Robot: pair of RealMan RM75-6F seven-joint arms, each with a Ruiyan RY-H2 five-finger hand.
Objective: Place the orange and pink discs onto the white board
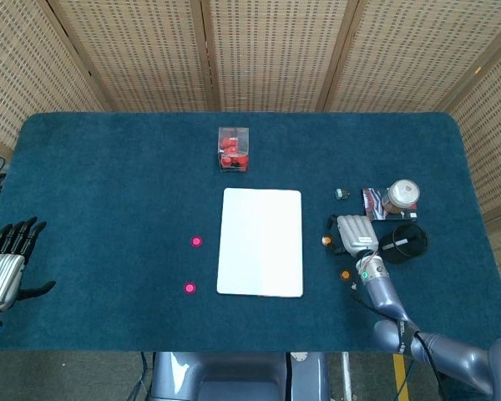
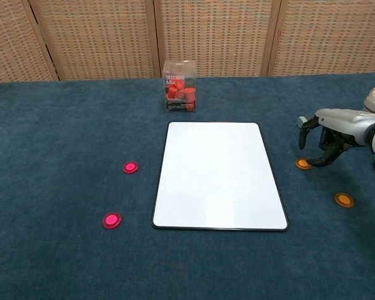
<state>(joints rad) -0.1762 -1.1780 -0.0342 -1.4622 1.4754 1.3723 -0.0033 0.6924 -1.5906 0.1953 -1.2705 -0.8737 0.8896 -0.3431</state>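
Four discs lie on the blue table [image 2: 62,112], and none is on the white board [image 2: 216,176] yet, so by this reading the whole placement remains to be done. Two pink discs sit to the left of the board: the upper pink disc [image 2: 130,167] is near the board's left edge, and the lower pink disc [image 2: 111,220] is further out toward the front corner. Two orange discs sit to the right: the nearer orange disc [image 2: 303,164] is just beside the board's right edge, and the farther orange disc [image 2: 344,200] is well apart from it, toward the front. The right hand [image 2: 328,132] hovers directly over the nearer orange disc with fingers curled downward around it; whether the fingertips touch the disc cannot be told from either view, and no disc is lifted. The left hand [image 1: 4,263] hovers over the far left table edge, fingers extended and apart, holding nothing. A clear box of red pieces [image 2: 179,85] stands behind the board, and a small can [image 1: 401,196] with other clutter lies behind the right hand. The step in hand appears to be the pickup of the nearer orange disc.
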